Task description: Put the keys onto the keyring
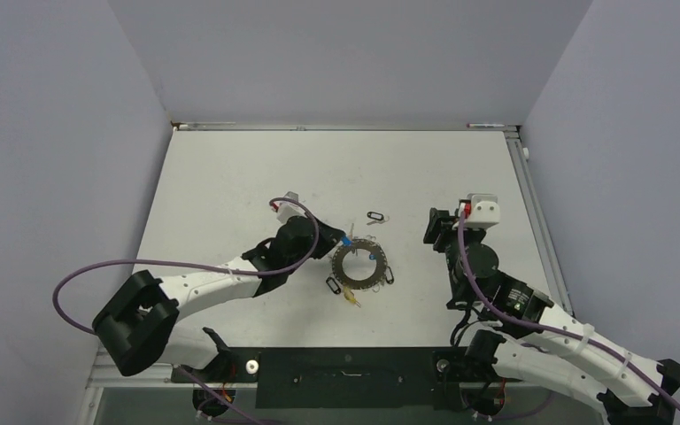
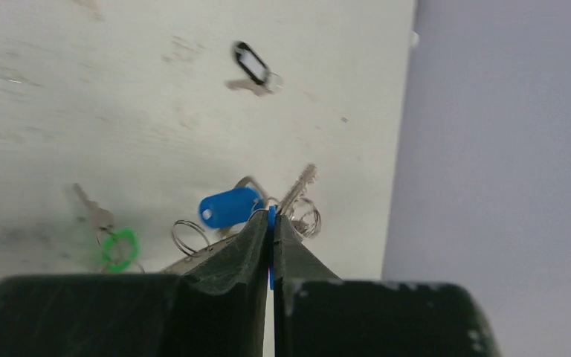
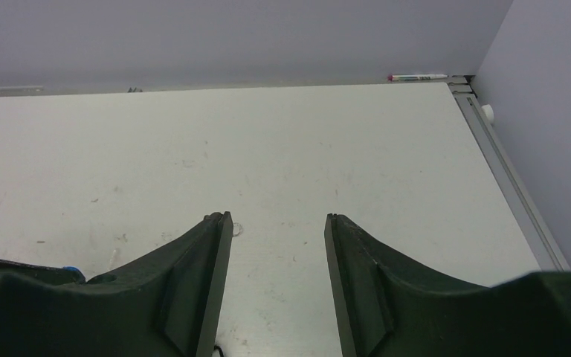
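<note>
The keyring (image 1: 357,264), a flat grey ring, hangs above mid-table from my left gripper with keys round it: a yellow key (image 1: 351,298) at its near side, black-tagged ones (image 1: 388,275) beside it, and a black-tagged key (image 1: 374,216) apart behind it. My left gripper (image 1: 343,239) is at the ring's far left rim. In the left wrist view the left gripper (image 2: 272,216) is shut on a thin blue plastic head seen edge-on. Just beyond lie a blue key (image 2: 229,207), wire loops and a green key (image 2: 119,248). My right gripper (image 1: 436,228) (image 3: 277,217) stands open over bare table, right of the ring.
A marker pen (image 3: 416,76) lies along the back wall at the right corner. A metal rail (image 3: 505,171) runs along the table's right edge. Grey walls close in on three sides. The left arm's purple cable (image 1: 80,274) loops out to the left.
</note>
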Controlling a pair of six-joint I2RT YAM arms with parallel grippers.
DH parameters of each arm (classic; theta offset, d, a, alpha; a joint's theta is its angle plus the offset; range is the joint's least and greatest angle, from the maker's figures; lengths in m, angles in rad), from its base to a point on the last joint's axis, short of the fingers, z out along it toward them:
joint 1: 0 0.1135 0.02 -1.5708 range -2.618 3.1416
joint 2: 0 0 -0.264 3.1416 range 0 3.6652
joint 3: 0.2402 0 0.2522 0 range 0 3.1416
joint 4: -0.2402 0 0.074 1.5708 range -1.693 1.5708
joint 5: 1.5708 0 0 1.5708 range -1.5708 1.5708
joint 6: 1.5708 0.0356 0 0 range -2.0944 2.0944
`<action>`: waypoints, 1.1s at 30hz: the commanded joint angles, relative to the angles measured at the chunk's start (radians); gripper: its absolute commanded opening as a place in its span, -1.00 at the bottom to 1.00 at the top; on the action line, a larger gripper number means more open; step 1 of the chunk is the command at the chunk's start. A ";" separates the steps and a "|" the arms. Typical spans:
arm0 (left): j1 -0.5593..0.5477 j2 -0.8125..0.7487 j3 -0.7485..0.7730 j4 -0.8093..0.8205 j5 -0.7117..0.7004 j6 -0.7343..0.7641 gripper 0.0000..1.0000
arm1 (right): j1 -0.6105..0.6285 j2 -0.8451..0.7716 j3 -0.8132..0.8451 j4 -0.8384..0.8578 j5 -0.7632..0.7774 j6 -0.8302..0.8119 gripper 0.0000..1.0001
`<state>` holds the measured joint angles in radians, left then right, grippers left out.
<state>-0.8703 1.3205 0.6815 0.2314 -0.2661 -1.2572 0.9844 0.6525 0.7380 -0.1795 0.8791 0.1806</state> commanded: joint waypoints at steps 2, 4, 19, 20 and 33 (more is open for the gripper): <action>0.088 0.075 -0.052 -0.004 -0.038 -0.038 -1.00 | -0.011 0.067 0.004 0.050 0.001 -0.009 0.00; 0.098 0.081 -0.063 -0.010 -0.073 -0.021 -1.00 | -0.016 0.093 0.006 0.063 -0.011 -0.017 0.00; 0.132 0.006 -0.153 -0.026 -0.223 0.113 -1.00 | -0.051 0.211 0.014 0.127 -0.103 -0.021 0.00; 0.134 0.008 -0.157 -0.020 -0.230 0.125 -1.00 | -0.052 0.212 0.014 0.127 -0.105 -0.020 0.00; 0.143 -0.028 -0.183 0.026 -0.246 0.241 -0.16 | -0.056 0.191 0.017 0.101 -0.111 -0.014 0.00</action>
<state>-0.7311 1.3518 0.5060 0.2089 -0.4511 -1.0916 0.9356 0.8608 0.7380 -0.0978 0.7696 0.1661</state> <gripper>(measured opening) 0.265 0.500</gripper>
